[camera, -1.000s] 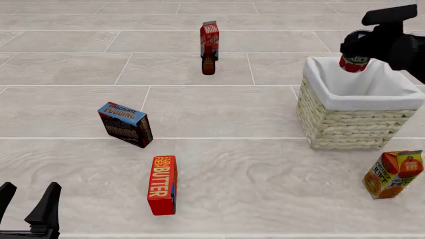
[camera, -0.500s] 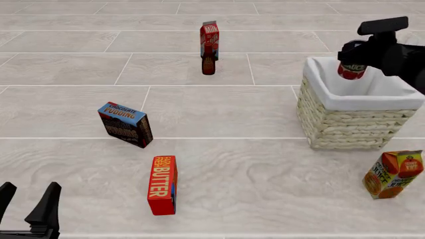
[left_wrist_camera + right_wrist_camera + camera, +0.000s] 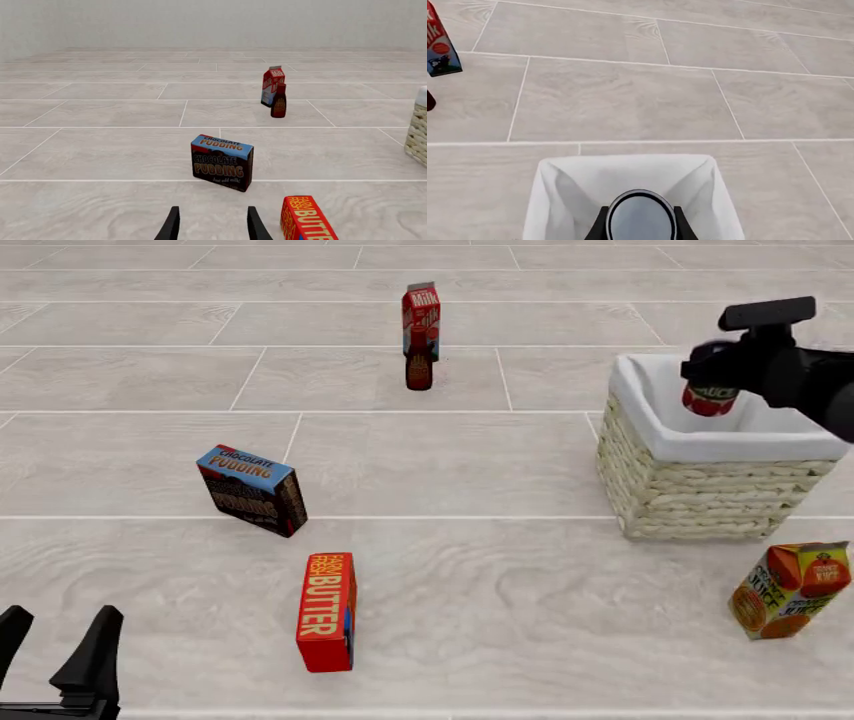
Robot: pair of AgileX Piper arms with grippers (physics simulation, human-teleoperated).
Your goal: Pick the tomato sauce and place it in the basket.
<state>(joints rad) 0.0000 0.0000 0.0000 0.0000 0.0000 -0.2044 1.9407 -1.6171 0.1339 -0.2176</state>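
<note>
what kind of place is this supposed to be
Likely a simulated tabletop test scene with a grocery theme, not a real kitchen: a plain tiled surface holds scattered packaged foods such as a butter box and a milk carton, plus a lined basket.

The red box (image 3: 327,612) reads "BUTTER"; the blue box (image 3: 223,162) reads "CHOCOLATE PUDDING".

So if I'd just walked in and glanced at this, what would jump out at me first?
Probably the right gripper at the far right, holding the small red tomato sauce can over the open top of the big wicker basket with its white cloth lining. After that, the bright packages scattered on the pale table: a red butter box near the front and a chocolate pudding box to its left, further back.
</note>
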